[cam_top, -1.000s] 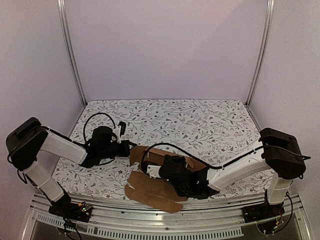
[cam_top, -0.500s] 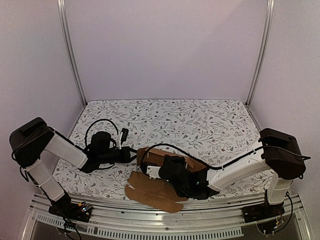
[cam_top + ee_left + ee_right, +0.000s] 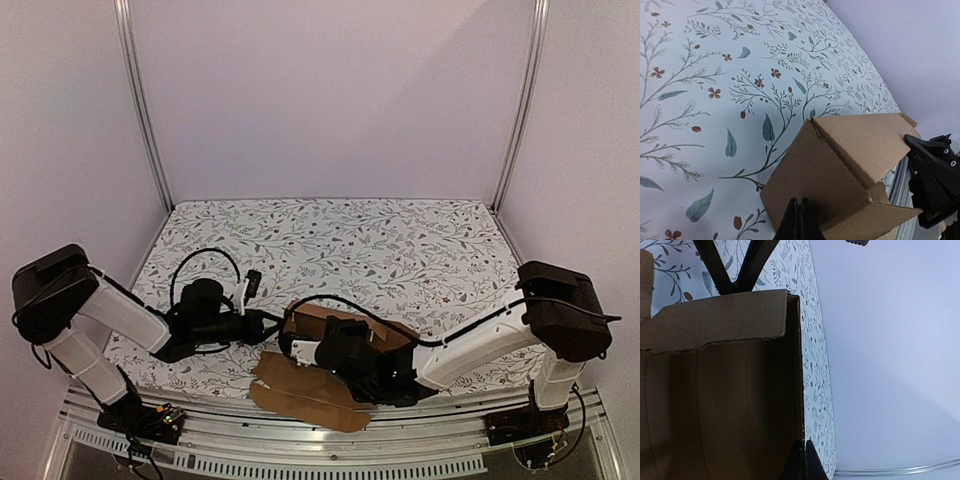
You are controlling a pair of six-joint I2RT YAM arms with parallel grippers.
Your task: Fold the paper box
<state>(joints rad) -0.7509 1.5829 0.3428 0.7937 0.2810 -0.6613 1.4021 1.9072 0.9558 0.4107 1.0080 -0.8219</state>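
The paper box (image 3: 345,323) is a half-folded brown cardboard piece at the table's near middle, with flat flaps (image 3: 300,393) spread toward the front edge. My left gripper (image 3: 277,322) is shut with nothing between its fingers, its tips against the box's left wall (image 3: 820,175). In the left wrist view the gripper (image 3: 799,209) meets that wall low down. My right gripper (image 3: 320,352) reaches in from the right and is shut on a wall edge of the box (image 3: 730,390), with the tips (image 3: 803,454) pinching that edge. The left fingers (image 3: 720,267) show in front of the box.
The table (image 3: 400,240) has a floral cover. A metal rail (image 3: 400,465) runs along the near edge just below the box's flaps. White walls and two frame posts (image 3: 140,100) close the sides and back. The right gripper's black body (image 3: 935,175) sits in front of the box.
My left gripper has moved right and nearer, up against the box's left wall. The box has shifted slightly toward the front edge with the right gripper still holding it.
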